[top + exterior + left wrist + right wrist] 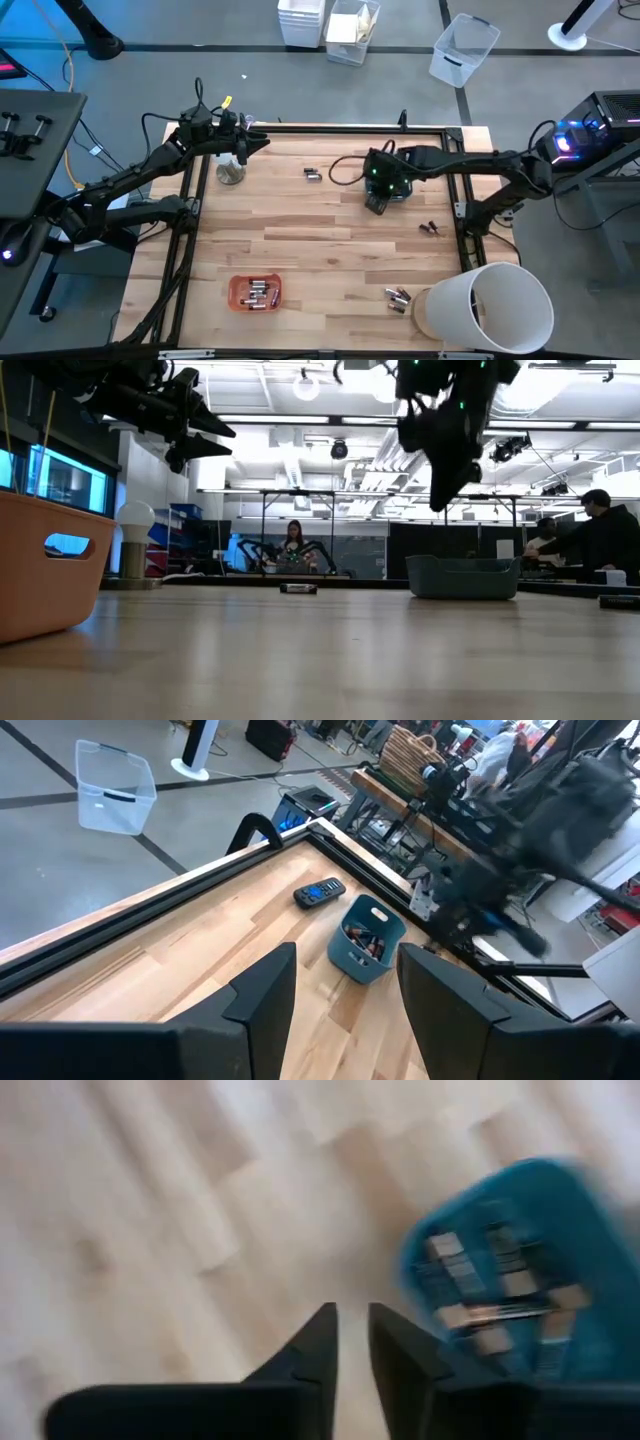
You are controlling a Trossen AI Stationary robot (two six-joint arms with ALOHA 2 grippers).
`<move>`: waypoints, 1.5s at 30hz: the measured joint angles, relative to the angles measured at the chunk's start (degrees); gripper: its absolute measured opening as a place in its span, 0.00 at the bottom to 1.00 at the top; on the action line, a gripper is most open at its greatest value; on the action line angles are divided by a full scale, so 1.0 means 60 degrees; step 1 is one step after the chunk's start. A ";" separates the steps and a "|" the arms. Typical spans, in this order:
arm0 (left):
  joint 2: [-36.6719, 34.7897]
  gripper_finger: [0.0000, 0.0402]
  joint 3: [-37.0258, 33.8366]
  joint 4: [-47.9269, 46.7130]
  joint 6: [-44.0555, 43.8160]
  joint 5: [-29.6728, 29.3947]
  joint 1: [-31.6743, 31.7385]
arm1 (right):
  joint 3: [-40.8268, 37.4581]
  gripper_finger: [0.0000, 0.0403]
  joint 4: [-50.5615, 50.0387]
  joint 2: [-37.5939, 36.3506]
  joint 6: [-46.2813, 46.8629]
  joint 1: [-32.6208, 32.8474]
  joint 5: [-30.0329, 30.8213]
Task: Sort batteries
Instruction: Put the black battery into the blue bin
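Batteries lie in small groups on the wooden table: one pair (312, 174) toward the far side, one (430, 228) near the right edge, several (398, 296) at the near right. More batteries fill an orange tray (255, 292) and a blue bin (520, 1290). My right gripper (350, 1325) hangs above the table beside the blue bin, pointing steeply down. Its fingers stand a narrow gap apart with nothing between them. My left gripper (345, 990) waits open, high over the far left corner (252, 143). It points toward the bin (365, 942).
A dark remote (320, 894) lies beyond the blue bin near the far right corner. A small lamp-like stand (231, 172) sits under the left gripper. A big white cylinder (490, 310) lies at the near right corner. Black rails (330, 128) frame the table. People sit in the room behind.
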 joint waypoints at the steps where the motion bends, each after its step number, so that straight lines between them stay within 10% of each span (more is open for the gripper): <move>1: 0.0000 0.42 0.0000 0.0000 0.0000 -0.0004 0.0000 | 0.0012 0.15 0.0003 -0.0037 0.0327 0.0253 -0.0201; 16: 0.0000 0.42 0.0000 -0.0002 0.0011 0.0040 0.0000 | -0.1251 0.38 0.0035 0.0776 0.8065 0.5347 -0.2828; 45: 0.0000 0.42 0.0000 -0.0438 0.0007 0.0023 -0.0007 | -0.1316 0.37 0.1320 0.3423 0.9147 0.6951 -0.3665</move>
